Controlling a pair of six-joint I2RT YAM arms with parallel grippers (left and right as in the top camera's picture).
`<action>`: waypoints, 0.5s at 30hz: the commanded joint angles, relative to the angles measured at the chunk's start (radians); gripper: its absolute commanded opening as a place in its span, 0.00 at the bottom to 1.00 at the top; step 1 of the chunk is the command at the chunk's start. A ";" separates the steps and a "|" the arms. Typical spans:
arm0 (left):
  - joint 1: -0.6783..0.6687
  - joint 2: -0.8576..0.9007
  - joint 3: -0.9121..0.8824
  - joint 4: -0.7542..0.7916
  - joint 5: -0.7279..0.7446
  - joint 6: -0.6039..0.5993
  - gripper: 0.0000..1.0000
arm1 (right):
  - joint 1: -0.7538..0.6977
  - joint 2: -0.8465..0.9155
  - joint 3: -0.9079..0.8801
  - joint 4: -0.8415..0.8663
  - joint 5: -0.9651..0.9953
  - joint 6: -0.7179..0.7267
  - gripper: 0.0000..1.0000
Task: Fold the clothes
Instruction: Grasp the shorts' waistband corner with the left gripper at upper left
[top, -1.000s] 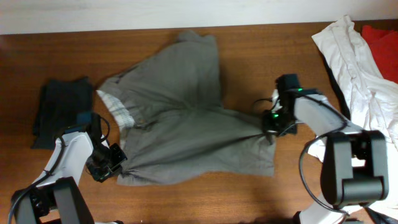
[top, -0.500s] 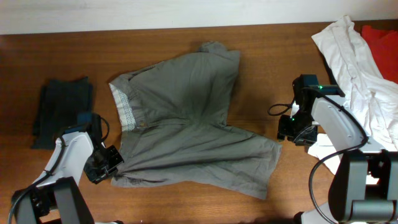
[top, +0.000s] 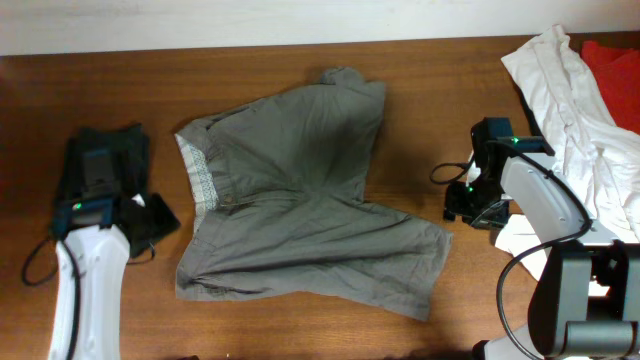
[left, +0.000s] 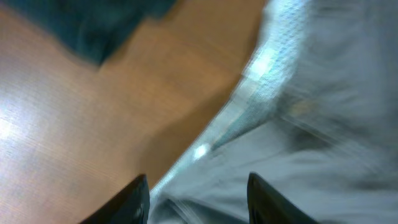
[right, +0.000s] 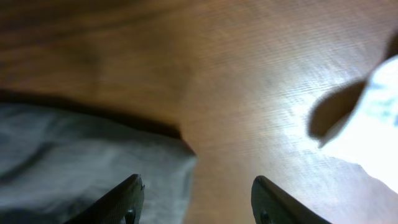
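Shorts are spread flat on the wooden surface, with the pale waistband turned leftward. The left hand is held wide and empty, seemingly above the waistband edge, though that view is blurred. The right hand is also held wide, with nothing gripped, over bare wood just beside the shorts' edge. A white garment lies nearby.
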 joint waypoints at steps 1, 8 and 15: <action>-0.012 -0.042 0.017 0.071 0.112 0.015 0.51 | 0.001 -0.014 0.022 0.039 -0.126 -0.053 0.61; -0.132 0.078 0.017 0.276 0.153 0.145 0.58 | 0.001 -0.014 0.039 0.091 -0.258 -0.104 0.65; -0.151 0.300 0.017 0.430 0.152 0.148 0.66 | 0.001 -0.014 0.108 0.144 -0.325 -0.152 0.83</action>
